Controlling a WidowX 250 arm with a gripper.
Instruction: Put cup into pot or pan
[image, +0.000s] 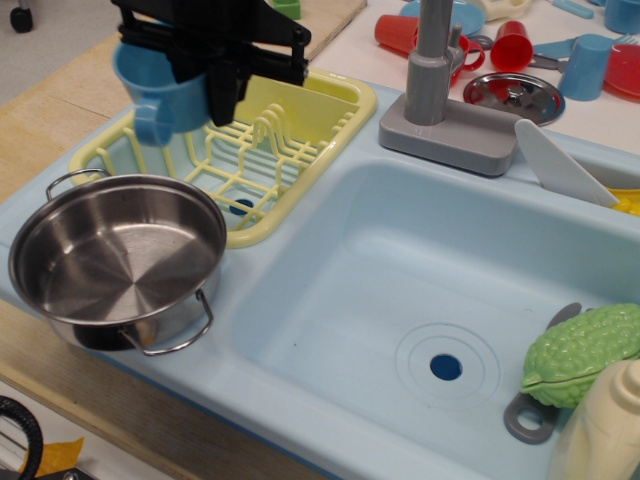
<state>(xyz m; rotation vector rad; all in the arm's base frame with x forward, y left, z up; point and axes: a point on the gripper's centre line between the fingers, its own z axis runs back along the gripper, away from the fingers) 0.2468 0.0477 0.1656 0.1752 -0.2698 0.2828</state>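
Observation:
The light blue cup (152, 88) with a side handle hangs in the air above the yellow dish rack (240, 165), held upright by my black gripper (200, 85), whose fingers are shut on its rim. The shiny steel pot (115, 258) with two wire loop handles stands at the front left on the counter edge, empty. The cup is above and behind the pot, apart from it.
A light blue sink basin (420, 300) fills the right side, with a grey faucet (435, 70) behind it. A green vegetable toy (580, 355) and a cream bottle (605, 425) sit at front right. Red cups (510, 45), a steel lid (513, 92) and blue cups (588, 65) lie at the back.

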